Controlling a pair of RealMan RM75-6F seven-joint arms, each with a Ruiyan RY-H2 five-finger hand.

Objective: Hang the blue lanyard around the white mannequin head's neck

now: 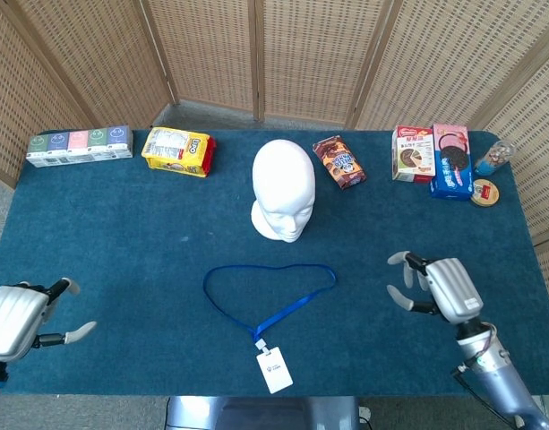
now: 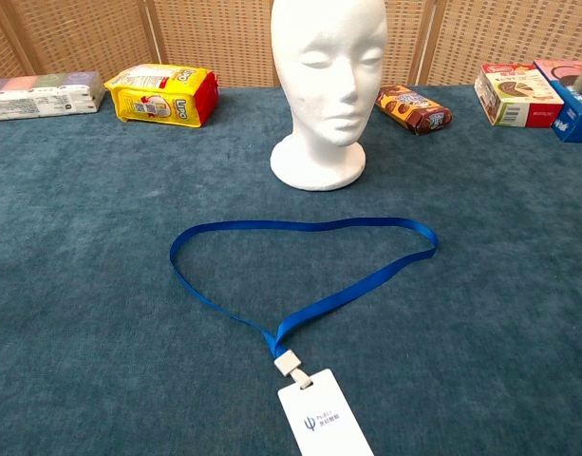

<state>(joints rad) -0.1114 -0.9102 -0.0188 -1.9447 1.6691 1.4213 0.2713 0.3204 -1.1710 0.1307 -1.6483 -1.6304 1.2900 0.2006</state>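
Observation:
The blue lanyard (image 1: 265, 294) lies flat on the table in an open loop, its white badge (image 1: 274, 371) toward the near edge; the chest view shows the same lanyard (image 2: 300, 266) and badge (image 2: 324, 423). Behind it stands the white mannequin head (image 1: 282, 190), upright, also seen as the mannequin head (image 2: 327, 85) facing the chest camera. My left hand (image 1: 23, 318) hovers at the near left with fingers spread, holding nothing. My right hand (image 1: 435, 285) hovers right of the loop, fingers apart and empty. Neither hand touches the lanyard.
Along the back of the blue table (image 1: 122, 233) lie a row of small cartons (image 1: 79, 145), a yellow snack pack (image 1: 176, 150), a brown cookie bag (image 1: 339, 161), two snack boxes (image 1: 433, 158) and a small jar (image 1: 493, 159). A wicker screen (image 1: 256, 54) stands behind.

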